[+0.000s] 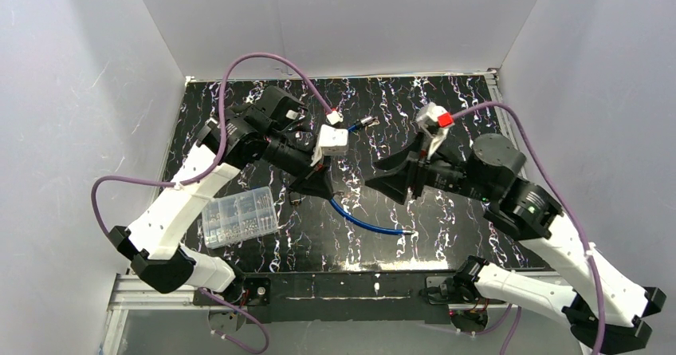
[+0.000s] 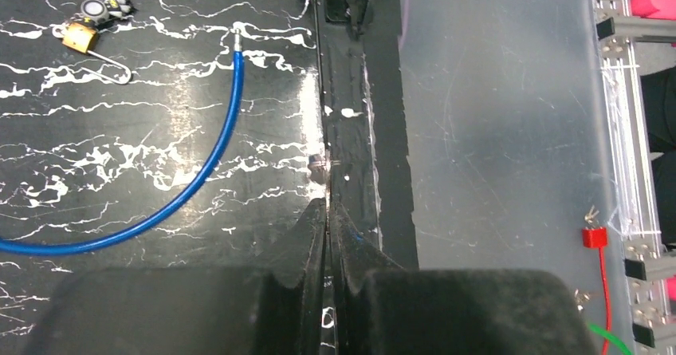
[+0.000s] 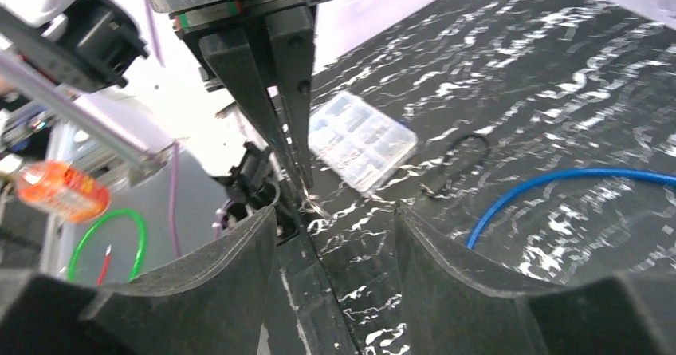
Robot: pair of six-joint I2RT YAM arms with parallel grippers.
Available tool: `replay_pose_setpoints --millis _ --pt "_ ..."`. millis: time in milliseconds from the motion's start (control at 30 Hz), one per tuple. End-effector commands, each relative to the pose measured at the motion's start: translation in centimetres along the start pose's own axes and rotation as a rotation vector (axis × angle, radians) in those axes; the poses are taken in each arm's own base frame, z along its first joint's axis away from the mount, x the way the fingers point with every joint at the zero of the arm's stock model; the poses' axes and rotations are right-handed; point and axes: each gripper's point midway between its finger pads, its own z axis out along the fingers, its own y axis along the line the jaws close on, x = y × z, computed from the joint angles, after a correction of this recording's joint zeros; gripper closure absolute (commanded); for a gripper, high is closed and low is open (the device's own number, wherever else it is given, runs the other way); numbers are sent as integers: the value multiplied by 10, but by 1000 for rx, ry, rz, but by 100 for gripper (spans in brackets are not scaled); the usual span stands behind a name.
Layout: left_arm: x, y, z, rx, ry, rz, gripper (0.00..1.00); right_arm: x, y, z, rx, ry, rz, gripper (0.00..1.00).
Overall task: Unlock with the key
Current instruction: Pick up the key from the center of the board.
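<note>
A small brass padlock [image 2: 80, 36] lies on the black marbled table with its shackle [image 2: 113, 69] swung out, beside a round silver piece [image 2: 96, 8]. In the top view it is hidden. My left gripper [image 2: 327, 205] [image 1: 325, 191] points down near the table's front edge, shut on the key. Only a small metal tip of the key [image 2: 318, 163] shows past the fingertips, seen as a thin sliver [image 3: 312, 203] in the right wrist view. My right gripper [image 3: 335, 215] [image 1: 375, 178] stands open and empty, facing the left fingers [image 3: 275, 92].
A blue cable [image 1: 367, 223] [image 2: 199, 155] curves across the table, its metal end [image 2: 237, 40] near the padlock. A clear plastic parts box [image 1: 239, 215] [image 3: 360, 137] sits at the left. A dark wire loop [image 3: 456, 159] lies between box and cable. The front rail [image 1: 343, 285] is close.
</note>
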Motion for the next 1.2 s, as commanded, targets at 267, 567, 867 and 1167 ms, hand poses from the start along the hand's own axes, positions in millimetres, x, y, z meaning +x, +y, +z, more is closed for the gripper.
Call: replay_pose_setpoints --millis 267,567,867,1167 --pt "-2 -26 -17 13 1 -12 100 -6 48 31 -346 31 -29 52" --pt "-8 -22 -18 -2 -9 -13 100 16 43 48 -343 105 1 58" --pt "-9 -20 -18 -13 -9 -12 100 26 43 57 -332 133 -9 66" --pt "-11 -18 -18 -23 -12 -10 100 40 43 63 -334 183 9 78"
